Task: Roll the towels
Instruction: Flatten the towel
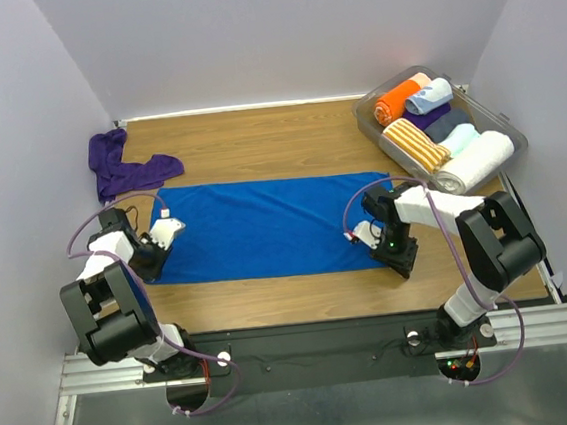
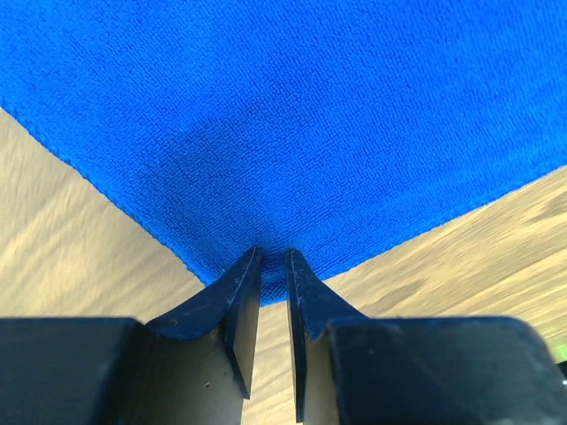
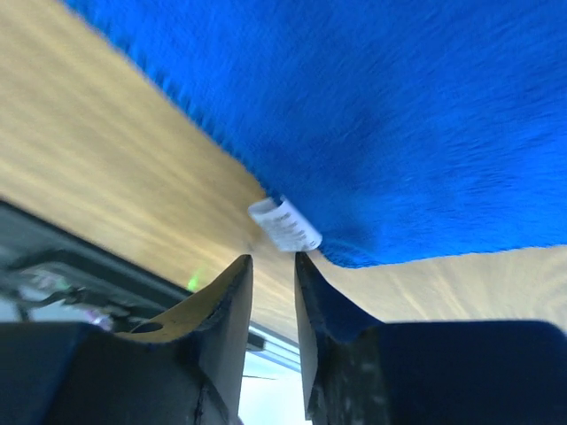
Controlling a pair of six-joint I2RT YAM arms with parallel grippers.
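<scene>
The royal blue towel [image 1: 265, 226] lies flat as a long strip across the middle of the table. It fills the left wrist view [image 2: 310, 106] and the right wrist view [image 3: 399, 115]. My left gripper [image 1: 168, 230] is at its left end. Its jaws [image 2: 273, 254] stand nearly together, pinching the towel's near corner at their tips. My right gripper [image 1: 364, 233] is at the towel's near right corner. Its jaws [image 3: 273, 257] stand a little apart and empty, just short of the white tag [image 3: 285, 223]. The dark purple towel [image 1: 123, 166] lies crumpled at the back left.
A clear plastic bin [image 1: 363, 122] at the back right holds several rolled towels: orange, pale blue, white, orange-and-white striped and dark ones. White walls close in the table on three sides. The arm bases and a metal rail run along the near edge.
</scene>
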